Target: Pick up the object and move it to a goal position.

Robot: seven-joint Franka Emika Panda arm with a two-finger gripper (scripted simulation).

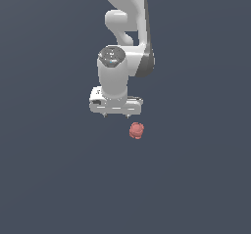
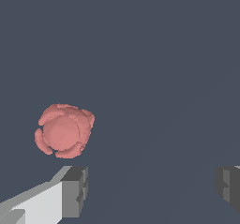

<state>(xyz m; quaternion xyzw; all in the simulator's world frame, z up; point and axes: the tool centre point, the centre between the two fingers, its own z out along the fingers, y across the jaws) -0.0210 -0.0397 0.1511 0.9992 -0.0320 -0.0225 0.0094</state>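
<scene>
Beside the claw (image 1: 115, 115), not under it, sits the object (image 1: 137, 130): a small reddish-pink lump on the tabletop (image 1: 54, 179), just off toward the exterior view's right and a little nearer that camera. The claw is released, its two fingers spread wide and holding nothing. In the wrist view the object (image 2: 63, 130) lies outside the gap, just beyond one fingertip (image 2: 75, 191) instead of between the pair. It looks roundish, so no long axis matters; my judgement is the claw needs a short sideways shift before lowering.
</scene>
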